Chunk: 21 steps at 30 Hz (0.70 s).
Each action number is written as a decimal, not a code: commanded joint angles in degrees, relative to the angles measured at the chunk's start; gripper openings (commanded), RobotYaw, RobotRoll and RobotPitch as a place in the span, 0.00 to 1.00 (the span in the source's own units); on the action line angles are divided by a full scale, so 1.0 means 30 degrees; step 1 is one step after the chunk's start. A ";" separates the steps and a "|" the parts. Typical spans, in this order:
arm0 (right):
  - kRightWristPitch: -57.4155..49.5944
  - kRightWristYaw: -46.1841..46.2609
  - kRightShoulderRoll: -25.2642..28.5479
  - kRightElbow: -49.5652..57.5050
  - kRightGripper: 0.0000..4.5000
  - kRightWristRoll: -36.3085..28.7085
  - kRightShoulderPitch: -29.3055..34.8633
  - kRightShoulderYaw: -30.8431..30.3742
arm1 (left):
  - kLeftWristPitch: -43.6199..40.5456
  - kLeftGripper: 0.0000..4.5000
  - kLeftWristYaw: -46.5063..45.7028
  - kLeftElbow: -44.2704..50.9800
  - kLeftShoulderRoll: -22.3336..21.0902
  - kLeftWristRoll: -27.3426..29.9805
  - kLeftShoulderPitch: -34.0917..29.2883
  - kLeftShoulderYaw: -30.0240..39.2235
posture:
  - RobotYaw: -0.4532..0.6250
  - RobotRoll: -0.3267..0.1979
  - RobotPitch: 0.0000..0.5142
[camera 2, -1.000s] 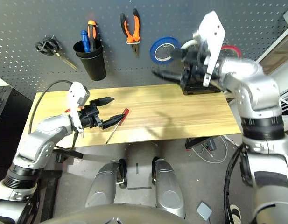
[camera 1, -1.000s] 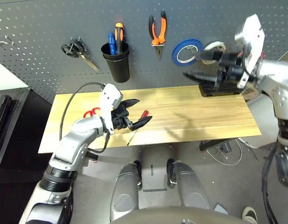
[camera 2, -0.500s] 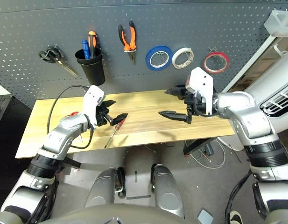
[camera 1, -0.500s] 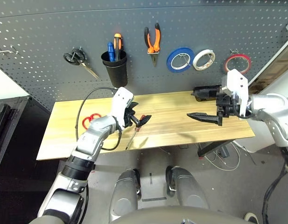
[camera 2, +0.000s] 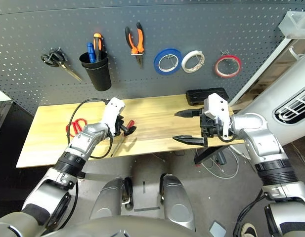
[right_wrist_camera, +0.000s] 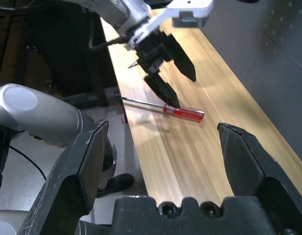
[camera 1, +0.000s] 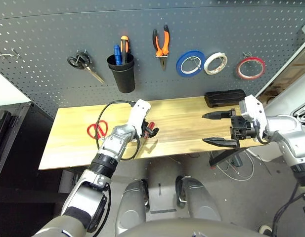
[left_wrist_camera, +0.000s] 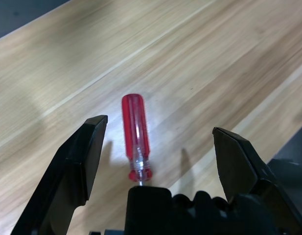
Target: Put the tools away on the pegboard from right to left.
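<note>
Screwdriver [left_wrist_camera: 136, 137] pickup, L gripper [left_wrist_camera: 160, 147] spread wide astride handle.
Next: clamp handle, lift to cup [camera 1: 122, 73] at 12 o'clock; R gripper [camera 1: 217, 129] empty, agape.

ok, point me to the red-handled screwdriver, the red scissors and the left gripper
red-handled screwdriver [left_wrist_camera: 136, 132], left wrist view, middle of its handle.
red scissors [camera 1: 97, 131], left eye view, on the finger loops.
left gripper [left_wrist_camera: 160, 147], left wrist view, midway between its open fingertips.
</note>
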<state>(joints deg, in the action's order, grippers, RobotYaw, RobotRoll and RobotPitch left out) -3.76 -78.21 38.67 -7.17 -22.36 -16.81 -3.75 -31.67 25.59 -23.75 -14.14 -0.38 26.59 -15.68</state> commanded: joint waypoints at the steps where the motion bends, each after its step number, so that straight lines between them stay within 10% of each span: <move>1: -0.0027 -0.0186 -0.0109 -0.0049 0.99 -0.0031 0.0108 -0.0136 | 0.0194 1.00 -0.0357 -0.0627 0.0179 -0.0444 -0.0042 0.0105 | 0.29 0.62 0.31; 21: -0.0478 0.0126 -0.0583 0.0756 0.99 -0.0891 0.1035 0.0631 | 0.0399 1.00 -0.2462 -0.5538 0.2098 -0.0924 0.1186 0.1215 | 0.25 0.62 0.47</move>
<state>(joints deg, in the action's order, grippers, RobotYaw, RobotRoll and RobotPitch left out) -4.58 -77.78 36.15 -6.20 -24.20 -14.71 -2.79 -29.99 19.07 -38.20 -8.58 -2.51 30.07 -12.24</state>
